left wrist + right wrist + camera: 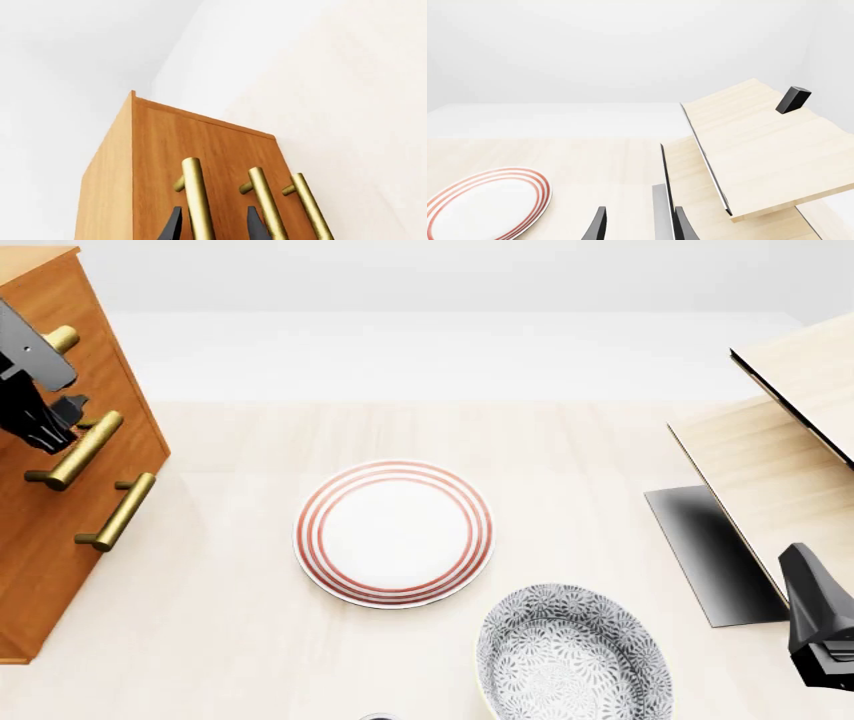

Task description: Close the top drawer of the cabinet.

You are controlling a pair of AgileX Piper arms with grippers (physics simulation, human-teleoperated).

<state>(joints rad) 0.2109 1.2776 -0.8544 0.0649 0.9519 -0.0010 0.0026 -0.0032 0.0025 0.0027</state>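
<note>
Nearest the arms, a grey-patterned bowl sits at the near edge of the pale surface, and just beyond it, close beside but apart, lies a white plate with red rings. Off to the right, the right gripper hangs low over the surface beside some pale wooden furniture with a dark edge; its fingers are spread with nothing between them, and it plays no part in the work.

Farther off on the left stands the cabinet, tall and orange-brown, with brass bar handles down its front. The left gripper is up against the upper part of that front. In the left wrist view its dark fingers are parted, one on each side of the nearest brass handle, not visibly pinching it. The top drawer is the uppermost front on the cabinet, at the far left of the surface. From these angles I can't make out how far it sticks out, if at all; its panel looks close to level with the ones below.

I'd judge the closing push to be underway or nearly over. Next, the left arm should press straight in on the panel until it sits flush, then back off without snagging the handle.
</note>
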